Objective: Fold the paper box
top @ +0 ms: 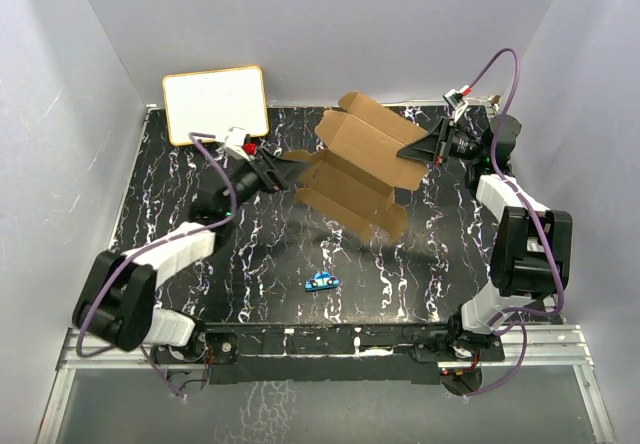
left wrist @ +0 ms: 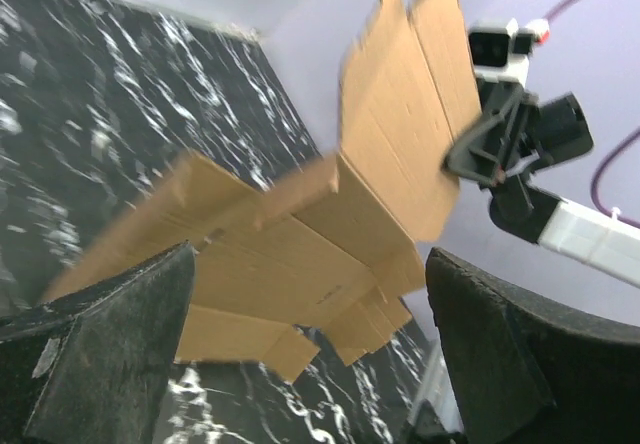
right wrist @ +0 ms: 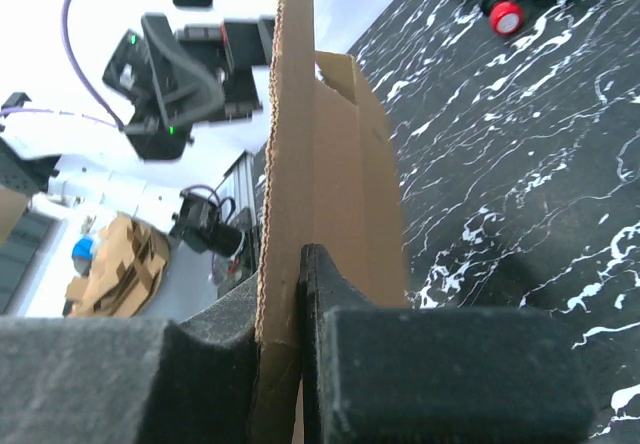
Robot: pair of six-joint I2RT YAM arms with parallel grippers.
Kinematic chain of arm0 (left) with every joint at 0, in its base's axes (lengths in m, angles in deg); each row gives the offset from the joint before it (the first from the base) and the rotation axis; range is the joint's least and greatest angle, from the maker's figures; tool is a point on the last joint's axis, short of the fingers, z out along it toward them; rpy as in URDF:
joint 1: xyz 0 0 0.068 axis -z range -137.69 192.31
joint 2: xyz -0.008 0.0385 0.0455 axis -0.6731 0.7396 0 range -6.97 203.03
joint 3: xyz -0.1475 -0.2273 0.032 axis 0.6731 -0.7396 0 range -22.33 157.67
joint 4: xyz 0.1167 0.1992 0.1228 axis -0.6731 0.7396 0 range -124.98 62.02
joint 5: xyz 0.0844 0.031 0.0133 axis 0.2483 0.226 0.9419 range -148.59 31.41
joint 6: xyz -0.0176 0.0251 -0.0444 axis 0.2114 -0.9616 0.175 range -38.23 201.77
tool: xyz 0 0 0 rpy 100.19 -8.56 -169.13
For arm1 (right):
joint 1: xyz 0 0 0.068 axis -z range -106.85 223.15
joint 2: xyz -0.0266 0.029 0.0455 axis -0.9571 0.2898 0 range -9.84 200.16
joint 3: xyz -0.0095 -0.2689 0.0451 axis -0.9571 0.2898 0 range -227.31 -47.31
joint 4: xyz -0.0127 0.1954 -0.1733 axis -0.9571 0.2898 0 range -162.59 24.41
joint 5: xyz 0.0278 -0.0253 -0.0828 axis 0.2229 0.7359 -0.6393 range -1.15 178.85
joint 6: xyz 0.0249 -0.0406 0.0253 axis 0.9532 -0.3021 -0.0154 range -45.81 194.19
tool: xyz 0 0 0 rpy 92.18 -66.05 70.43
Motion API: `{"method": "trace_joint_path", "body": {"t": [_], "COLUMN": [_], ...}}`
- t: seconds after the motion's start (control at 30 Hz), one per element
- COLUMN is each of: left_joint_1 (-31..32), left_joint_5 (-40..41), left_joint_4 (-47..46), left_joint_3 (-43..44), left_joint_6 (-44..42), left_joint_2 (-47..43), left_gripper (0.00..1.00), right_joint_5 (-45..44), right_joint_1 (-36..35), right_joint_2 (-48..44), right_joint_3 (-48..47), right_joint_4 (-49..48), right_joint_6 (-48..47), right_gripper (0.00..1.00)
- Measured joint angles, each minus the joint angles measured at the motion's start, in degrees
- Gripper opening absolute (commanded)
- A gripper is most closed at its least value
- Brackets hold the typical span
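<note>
The paper box (top: 355,164) is a brown die-cut cardboard sheet with flaps, partly folded and held tilted above the middle of the table. My right gripper (top: 415,151) is shut on its right edge. In the right wrist view the sheet (right wrist: 340,164) stands edge-on, pinched between the two pads (right wrist: 285,294). My left gripper (top: 283,172) is open at the sheet's left flap. In the left wrist view its fingers (left wrist: 110,354) stand wide apart, with the cardboard (left wrist: 300,254) just ahead of them and nothing between them.
A white board with a tan frame (top: 215,104) lies at the back left of the black marbled table (top: 200,264). A small blue toy car (top: 322,282) sits near the front middle. Grey walls close in the back and both sides.
</note>
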State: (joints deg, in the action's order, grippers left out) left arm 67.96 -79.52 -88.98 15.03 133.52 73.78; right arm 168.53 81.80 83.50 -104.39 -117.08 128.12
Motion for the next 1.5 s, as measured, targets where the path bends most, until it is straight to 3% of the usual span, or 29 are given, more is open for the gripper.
{"method": "trace_joint_path", "body": {"t": [0.23,0.43,0.57,0.7,1.1,1.5], "left_joint_1": [-9.8,-11.1,-11.2,-11.2,-11.2,-11.3], "left_joint_5": [-4.2,-5.9,-5.2,-4.3,-3.5,-6.7], "left_joint_4": [14.7,24.8,23.1,20.8,15.4,-1.8], "left_joint_3": [-0.5,1.0,-2.6,-6.6,-6.7,-6.1], "left_joint_6": [-11.8,-20.0,-25.1,-28.9,-31.2,-32.4], "left_joint_2": [-12.0,-10.4,-11.5,-13.3,-10.8,10.4], "left_gripper": [0.97,0.94,0.94,0.93,0.89,0.84], "right_joint_5": [5.6,1.6,-2.2,-6.0,-8.8,-11.0], "right_joint_1": [-0.6,-1.5,-2.7,-3.9,-4.3,-4.3], "right_joint_2": [-3.6,-2.6,-1.3,-0.8,0.7,2.2], "right_joint_3": [-2.7,-17.3,-23.3,-22.9,-23.2,-24.7], "right_joint_4": [13.3,48.0,64.0,73.4,79.2,79.2], "right_joint_6": [-11.4,-42.1,-58.1,-66.9,-71.1,-71.7], "right_gripper": [0.08,0.08,0.08,0.08,0.08,0.08]}}
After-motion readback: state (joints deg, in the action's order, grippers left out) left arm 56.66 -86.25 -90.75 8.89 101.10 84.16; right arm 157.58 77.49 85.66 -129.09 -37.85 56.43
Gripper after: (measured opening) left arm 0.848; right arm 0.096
